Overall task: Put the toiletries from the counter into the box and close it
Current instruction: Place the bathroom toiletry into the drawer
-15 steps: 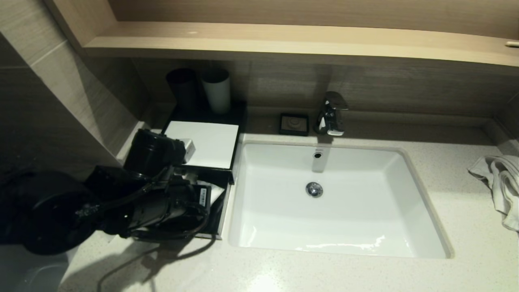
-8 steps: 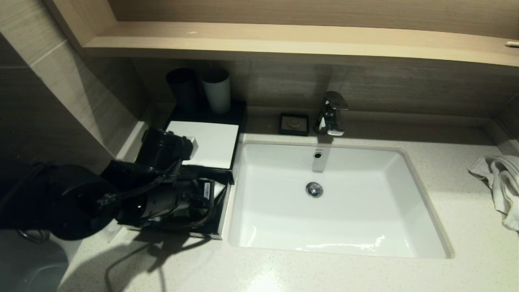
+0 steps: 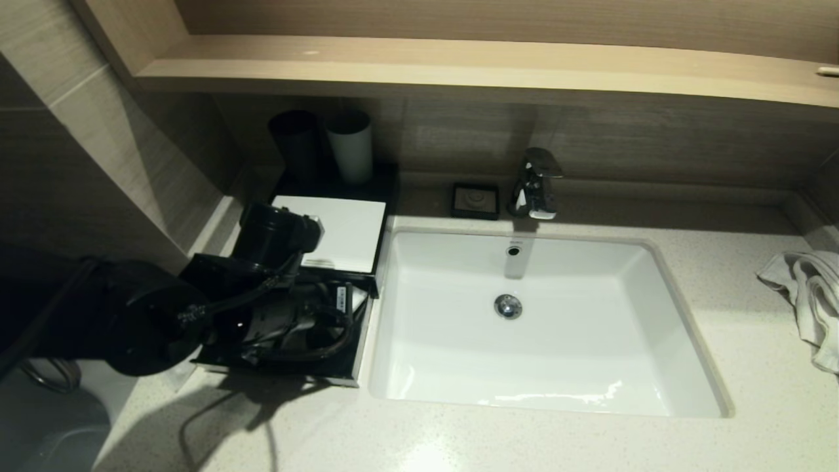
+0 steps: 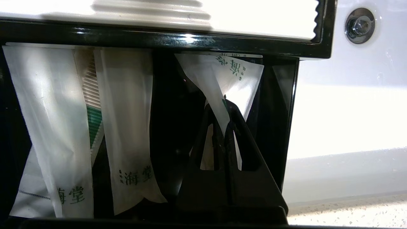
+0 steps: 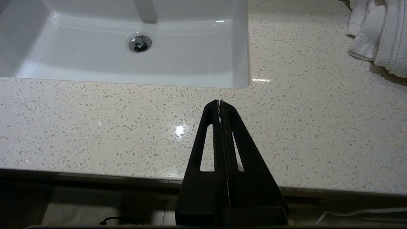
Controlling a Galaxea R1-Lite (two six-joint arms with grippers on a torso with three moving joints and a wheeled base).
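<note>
A black box [image 3: 359, 341] sits on the counter left of the sink, its white lid [image 3: 341, 233] slid over the far half. My left arm [image 3: 275, 314] reaches into the open near half and hides it in the head view. In the left wrist view my left gripper [image 4: 225, 102] is shut on a white sachet with green print [image 4: 222, 79] inside the box, near its sink-side wall [image 4: 287, 127]. Two more white sachets [image 4: 127, 127] [image 4: 47, 127] lie in the box beside it. My right gripper [image 5: 220, 102] is shut and empty over the counter's front edge.
The white sink [image 3: 544, 321] with a chrome tap [image 3: 536, 183] fills the middle. A black cup [image 3: 296, 141] and a white cup [image 3: 351, 147] stand behind the box. A small black soap dish [image 3: 475, 200] sits by the tap. A white towel [image 3: 809, 295] lies far right.
My left arm has moved forward and rightward over the box, carrying the gripper deeper into its open half. The right arm has not moved.
</note>
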